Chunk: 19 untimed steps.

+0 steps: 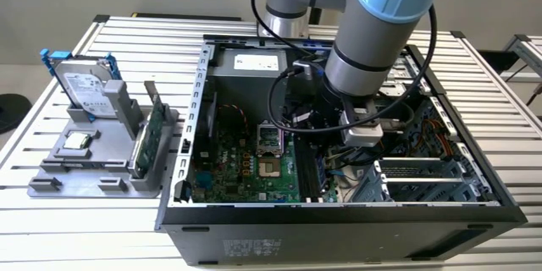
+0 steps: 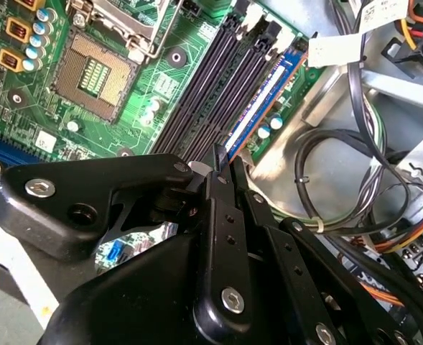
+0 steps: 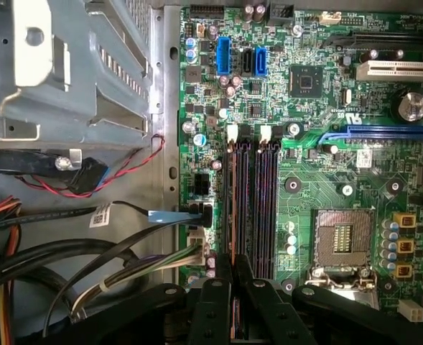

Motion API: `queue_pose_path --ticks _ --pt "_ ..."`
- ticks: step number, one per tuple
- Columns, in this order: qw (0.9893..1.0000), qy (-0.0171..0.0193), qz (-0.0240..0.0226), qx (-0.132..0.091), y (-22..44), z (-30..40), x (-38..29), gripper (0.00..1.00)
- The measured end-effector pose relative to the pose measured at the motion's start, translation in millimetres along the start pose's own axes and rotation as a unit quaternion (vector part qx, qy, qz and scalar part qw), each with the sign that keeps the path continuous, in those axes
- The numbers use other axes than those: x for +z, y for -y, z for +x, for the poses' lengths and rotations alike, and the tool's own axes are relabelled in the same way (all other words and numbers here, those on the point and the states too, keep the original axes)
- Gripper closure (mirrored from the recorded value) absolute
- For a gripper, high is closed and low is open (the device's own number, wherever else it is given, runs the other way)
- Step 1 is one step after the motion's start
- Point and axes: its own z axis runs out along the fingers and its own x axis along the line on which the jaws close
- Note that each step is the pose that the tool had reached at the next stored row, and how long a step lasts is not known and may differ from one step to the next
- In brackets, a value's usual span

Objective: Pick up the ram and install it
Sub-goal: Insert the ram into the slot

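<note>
The ram point(image 2: 258, 108) is a thin dark stick seen edge-on, with a blue and white strip along its side. It is held upright above the outermost memory slot of the green motherboard point(image 3: 304, 172), next to the other dark slots point(image 3: 265, 201). In the first wrist view the ram point(image 3: 231, 208) is a narrow line running away from the fingers. My gripper point(image 2: 225, 162) is shut on the ram's middle, its black fingers point(image 3: 218, 287) pressed on both flat sides. The arm point(image 1: 372, 36) reaches down into the open computer case point(image 1: 339, 214).
The bare processor socket point(image 3: 337, 241) lies beside the slots. Bundled cables point(image 2: 340, 165) and a metal drive cage point(image 3: 75, 72) crowd the ram's other side. Outside the case, a grey holder point(image 1: 93, 169) carries a hard drive with blue rails point(image 1: 85, 87) and a green card point(image 1: 151, 134).
</note>
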Motion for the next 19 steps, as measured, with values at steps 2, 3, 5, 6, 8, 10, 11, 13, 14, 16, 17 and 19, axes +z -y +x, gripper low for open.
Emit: queue_pose_path --ticks 2,3,5,6,8,10,11,13,14,16,17,19 --pt "1.0000 0.0000 -0.0001 0.000 -0.5 0.1 1.0 1.00" --pt "1.0000 0.0000 -0.0002 0.000 -0.7 0.1 1.4 1.00" --pt "1.0000 0.0000 -0.0003 0.000 -1.0 0.1 2.7 1.00" --pt "1.0000 0.0001 -0.0004 0.000 -1.1 0.2 3.2 1.00" --pt "1.0000 0.0000 -0.0004 0.000 -1.4 0.2 4.3 1.00" --pt "1.0000 0.0000 -0.0006 0.000 -1.7 0.3 5.1 1.00" --pt "1.0000 0.0000 -0.0006 0.000 -1.9 0.3 5.7 1.00" --pt "1.0000 0.0000 -0.0008 0.000 -2.2 0.3 6.3 1.00" --pt "1.0000 0.0000 -0.0008 0.000 -2.4 0.3 6.6 1.00" --pt "1.0000 0.0000 -0.0010 0.000 -2.9 0.3 6.9 1.00" --pt "1.0000 0.0000 -0.0011 0.000 -3.2 0.4 7.1 1.00" --pt "1.0000 0.0000 -0.0013 0.000 -3.6 0.4 7.3 1.00"
